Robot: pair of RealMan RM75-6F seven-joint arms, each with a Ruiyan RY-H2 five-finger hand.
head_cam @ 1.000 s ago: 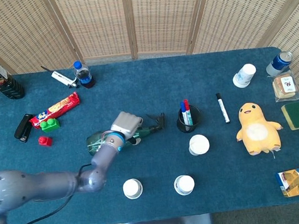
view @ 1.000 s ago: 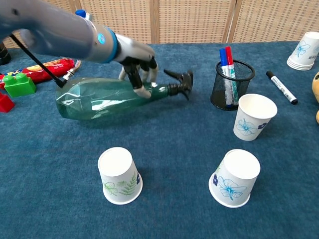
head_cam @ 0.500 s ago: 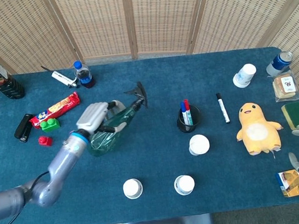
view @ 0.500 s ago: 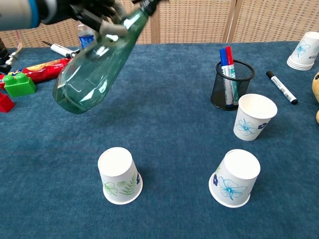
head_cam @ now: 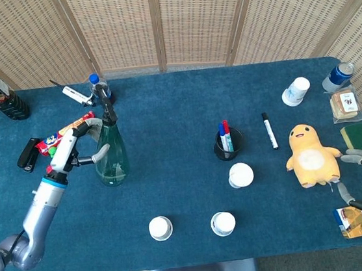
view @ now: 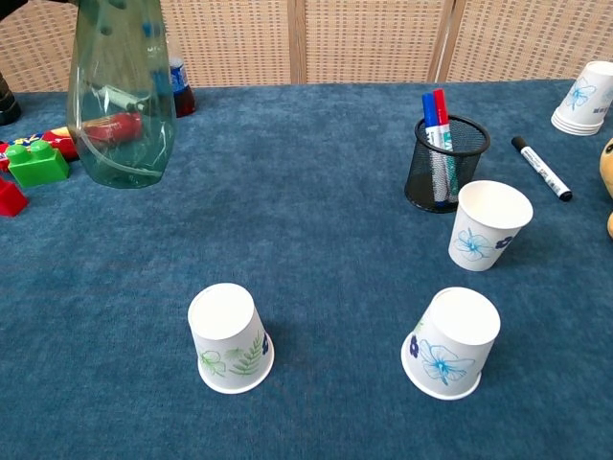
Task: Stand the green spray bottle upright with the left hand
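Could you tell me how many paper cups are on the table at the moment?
4, counting the far stack as one: an upside-down cup front left, another front centre, a third cup just right of the pen holder, and a stack at the far right, whose count I cannot tell.

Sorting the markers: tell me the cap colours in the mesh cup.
One blue, one red, on the markers; clearest in the chest view.

Blue-carpeted table [head_cam: 165, 111] before a folding woven rattan screen [head_cam: 155, 21], evenly lit
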